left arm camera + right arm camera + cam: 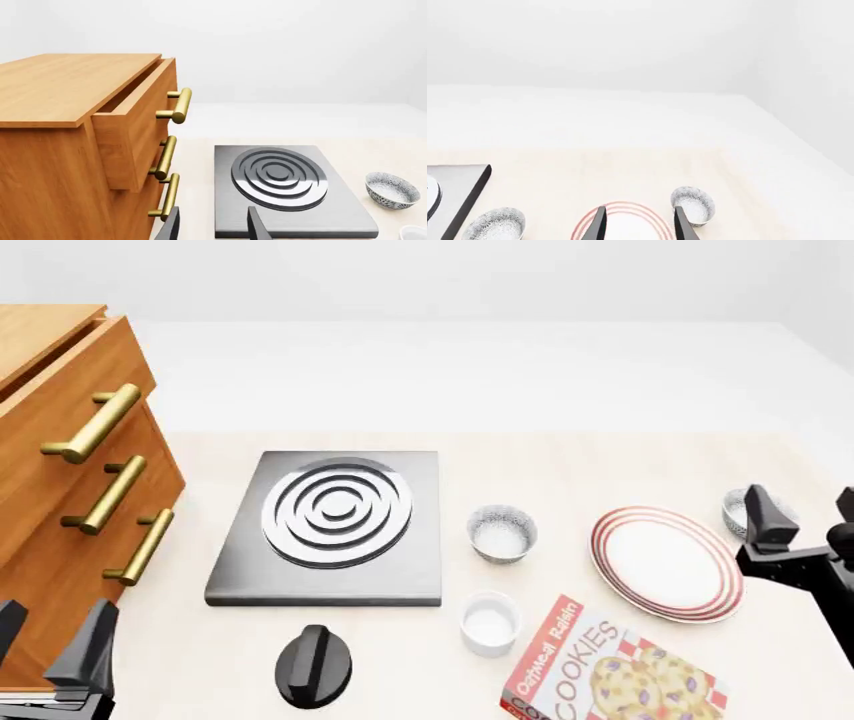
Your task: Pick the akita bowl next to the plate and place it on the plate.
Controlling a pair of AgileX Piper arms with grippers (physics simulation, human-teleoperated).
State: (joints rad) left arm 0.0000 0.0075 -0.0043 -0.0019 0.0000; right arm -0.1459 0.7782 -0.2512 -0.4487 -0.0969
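Grey-speckled and whitish inside, the akita bowl sits in the front view just ahead of my right end effector, partly hidden behind its left finger and close beside the far right rim of the plate. That end effector's fingers stand apart with nothing between them. The plate lies to its left. A second speckled bowl rests well to the left, beyond the plate. My left end effector hovers empty by the wooden drawer cabinet, fingers spread.

From the left wrist, my open left end effector points at the stove plate; one speckled bowl lies off to its right.

From the right wrist, my right end effector hangs near the plate, fingers parted and empty. The akita bowl sits just right of the right finger, on the desk.
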